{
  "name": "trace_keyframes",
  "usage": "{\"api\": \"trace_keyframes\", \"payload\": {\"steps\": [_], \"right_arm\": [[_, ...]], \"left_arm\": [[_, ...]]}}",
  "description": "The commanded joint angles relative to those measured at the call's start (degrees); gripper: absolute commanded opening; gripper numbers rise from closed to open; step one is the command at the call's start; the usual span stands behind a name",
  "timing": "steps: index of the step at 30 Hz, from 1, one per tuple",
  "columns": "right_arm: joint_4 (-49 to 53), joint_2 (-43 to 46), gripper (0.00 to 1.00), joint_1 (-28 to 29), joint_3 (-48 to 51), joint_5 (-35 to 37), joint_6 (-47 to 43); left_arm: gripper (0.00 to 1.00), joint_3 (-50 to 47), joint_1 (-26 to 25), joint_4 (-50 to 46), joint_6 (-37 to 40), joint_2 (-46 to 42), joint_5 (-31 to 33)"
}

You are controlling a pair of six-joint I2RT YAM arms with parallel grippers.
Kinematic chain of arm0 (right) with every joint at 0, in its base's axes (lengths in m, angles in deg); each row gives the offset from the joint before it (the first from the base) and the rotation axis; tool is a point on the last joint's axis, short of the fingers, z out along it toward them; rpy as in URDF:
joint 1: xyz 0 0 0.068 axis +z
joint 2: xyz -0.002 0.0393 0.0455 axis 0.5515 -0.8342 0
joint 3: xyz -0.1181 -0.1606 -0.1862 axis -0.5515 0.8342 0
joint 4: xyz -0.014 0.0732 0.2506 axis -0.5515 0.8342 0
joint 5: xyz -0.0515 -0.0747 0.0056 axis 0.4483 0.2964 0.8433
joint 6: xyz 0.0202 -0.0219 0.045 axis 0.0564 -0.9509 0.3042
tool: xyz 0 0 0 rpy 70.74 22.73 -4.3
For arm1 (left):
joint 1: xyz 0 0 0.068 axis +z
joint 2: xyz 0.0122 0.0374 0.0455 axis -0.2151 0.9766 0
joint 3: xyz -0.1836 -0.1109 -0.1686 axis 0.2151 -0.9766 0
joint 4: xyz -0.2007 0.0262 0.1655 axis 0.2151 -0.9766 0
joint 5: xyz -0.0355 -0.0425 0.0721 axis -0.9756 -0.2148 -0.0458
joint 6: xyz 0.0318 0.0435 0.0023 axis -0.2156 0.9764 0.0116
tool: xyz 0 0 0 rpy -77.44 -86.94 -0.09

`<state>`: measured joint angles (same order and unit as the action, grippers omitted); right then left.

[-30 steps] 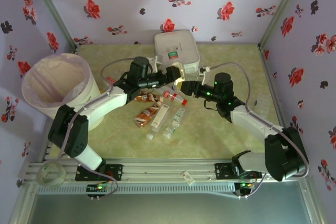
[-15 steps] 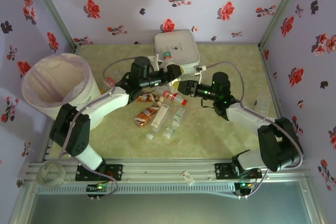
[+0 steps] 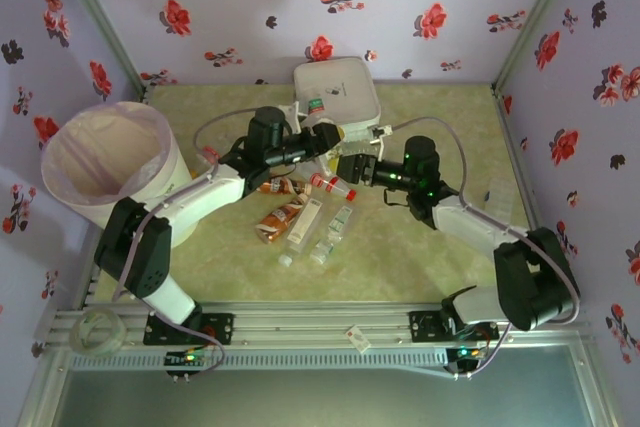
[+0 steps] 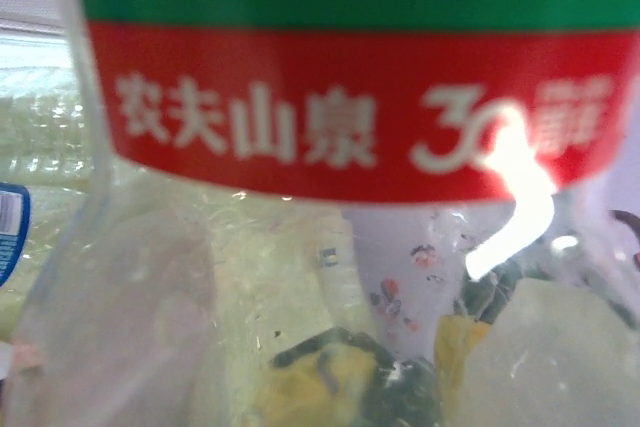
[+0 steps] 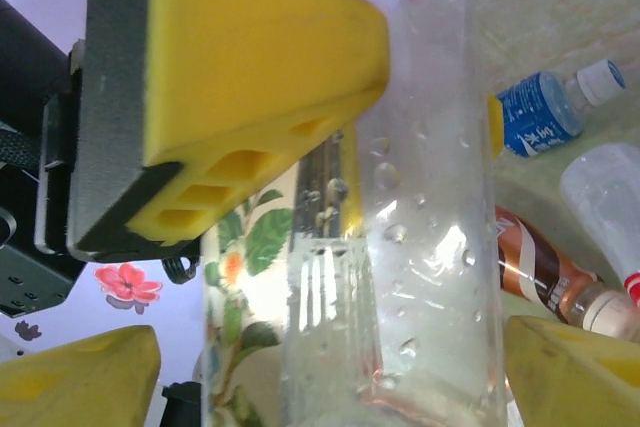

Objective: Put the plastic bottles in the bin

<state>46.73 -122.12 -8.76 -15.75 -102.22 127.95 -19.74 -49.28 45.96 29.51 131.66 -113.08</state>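
A clear bottle (image 5: 420, 197) with a red and green label (image 4: 350, 117) hangs in the air between both grippers, in front of the white box. My left gripper (image 3: 335, 139) is shut on it; one of its yellow fingers (image 5: 250, 77) presses the bottle's side and the other shows behind it. My right gripper (image 5: 330, 377) stands open around the bottle's lower part, its yellow fingertips (image 5: 570, 367) clear of it on either side. Several more plastic bottles (image 3: 305, 222) lie on the table below. The bin (image 3: 60, 142) stands at the far left.
A flat white square box (image 3: 335, 92) sits at the back, just behind the grippers. On the table lie a blue-labelled bottle (image 5: 540, 112), a brown-wrapped one (image 5: 545, 272) and a clear one (image 5: 605, 187). Flowered walls close in three sides.
The right arm stayed close to the left gripper. The left gripper's jaws closed on the bottle and the right gripper's jaws opened off it.
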Motion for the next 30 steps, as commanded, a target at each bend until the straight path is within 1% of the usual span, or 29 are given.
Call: {"api": "trace_keyframes", "payload": {"steps": [1,3,5,10,12,16,18,23,27,30], "right_arm": [[10.8,5.0,0.93,-1.8,-3.5,-1.3,-7.3],[21.3,7.3,0.94,-2.9,-5.3,-0.2,-13.4],[26.5,9.1,0.94,-4.2,-5.9,0.4,-16.2],[29.9,10.9,0.94,-6.7,-5.0,2.4,-17.6],[30.4,10.5,0.94,-6.9,-4.6,3.2,-17.9],[32.1,9.5,0.93,-7.0,-4.3,5.9,-19.3],[33.7,8.7,0.93,-7.2,-4.6,6.9,-20.7],[35.1,7.8,0.93,-7.4,-4.1,7.7,-22.2],[35.3,7.4,0.93,-7.4,-3.9,8.0,-22.5],[36.9,7.7,0.93,-7.5,-4.2,8.3,-23.7]], "left_arm": [[0.58,6.0,0.6,-9.6,8.3,-1.3,3.3],[0.58,9.6,1.9,-16.9,12.6,-1.3,5.3],[0.57,12.6,3.3,-22.2,15.3,-1.5,6.2],[0.55,22.2,7.9,-33.7,21.0,-2.5,6.7],[0.54,25.9,11.4,-38.4,22.3,-3.4,6.9],[0.52,30.5,17.5,-46.6,26.0,-7.1,10.4],[0.52,30.8,21.7,-48.6,27.1,-9.9,9.0],[0.45,31.6,32.9,-56.2,29.1,-15.9,6.8],[0.41,29.5,41.3,-55.8,29.6,-21.6,4.3],[0.38,29.8,48.2,-57.9,29.8,-23.5,1.5]]}}
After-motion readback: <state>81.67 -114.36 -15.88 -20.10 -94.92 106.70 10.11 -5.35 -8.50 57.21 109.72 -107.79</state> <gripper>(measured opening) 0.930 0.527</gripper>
